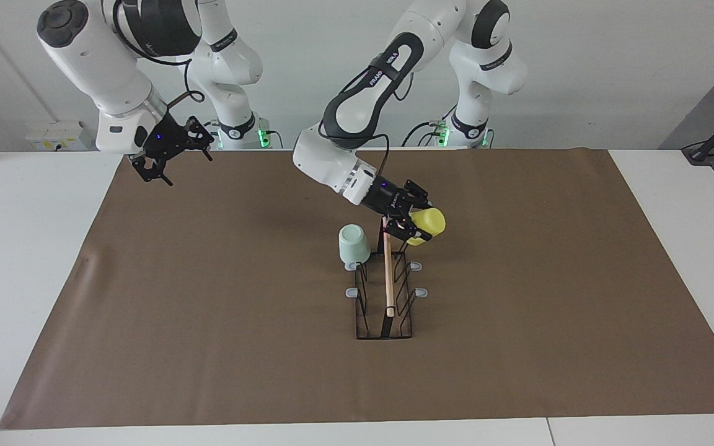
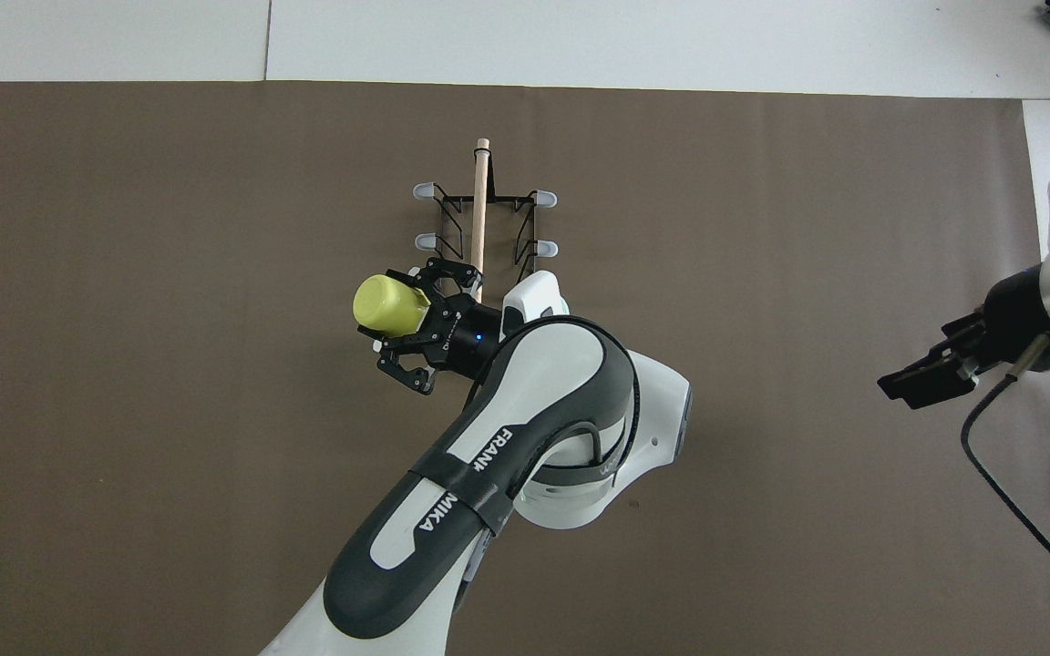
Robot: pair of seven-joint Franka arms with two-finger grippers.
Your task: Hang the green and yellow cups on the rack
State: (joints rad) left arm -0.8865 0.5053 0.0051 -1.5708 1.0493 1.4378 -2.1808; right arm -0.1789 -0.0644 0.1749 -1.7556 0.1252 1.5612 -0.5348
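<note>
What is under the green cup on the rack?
The green cup sits upside down over a prong at the rack's end nearest the robots. The next prong's grey tip shows below its rim; its own prong is covered. In the overhead view the left arm hides it.
</note>
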